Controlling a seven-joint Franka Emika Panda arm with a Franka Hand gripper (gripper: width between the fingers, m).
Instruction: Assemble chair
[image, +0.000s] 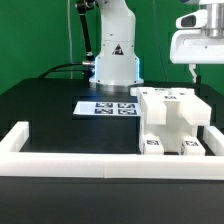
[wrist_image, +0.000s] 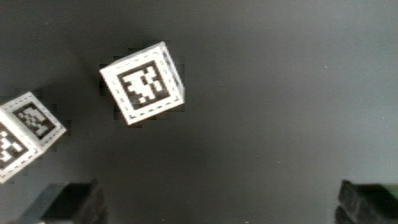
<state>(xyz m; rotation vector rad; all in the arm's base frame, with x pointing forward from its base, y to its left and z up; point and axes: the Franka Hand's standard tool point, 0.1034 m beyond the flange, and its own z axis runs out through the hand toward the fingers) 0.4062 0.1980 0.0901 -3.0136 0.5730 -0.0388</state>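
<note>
Arm's up high at the exterior view's right, gripper (image: 197, 60) hanging beside the chair (image: 172, 120). Claw's apart: wrist view shows both fingertips (wrist_image: 71, 203) spread wide w/ nothing btwn them, just dark table (wrist_image: 267, 120). Chair blocks sit near-right, joined into one chunky white lump, right up by the near white border rail (image: 70, 160), tags facing near. Marker board (image: 105, 107) lies just left & a bit farther back. Wrist cam also catches three tagged white faces (wrist_image: 143, 87) (can't tell which piece they belong to). Looks to me like a reach for the next part. To do it well: come down vertical, centre the jaws over flat opposite sides, avoid nudging the built lump, and close only once it's straddled squarely.
</note>
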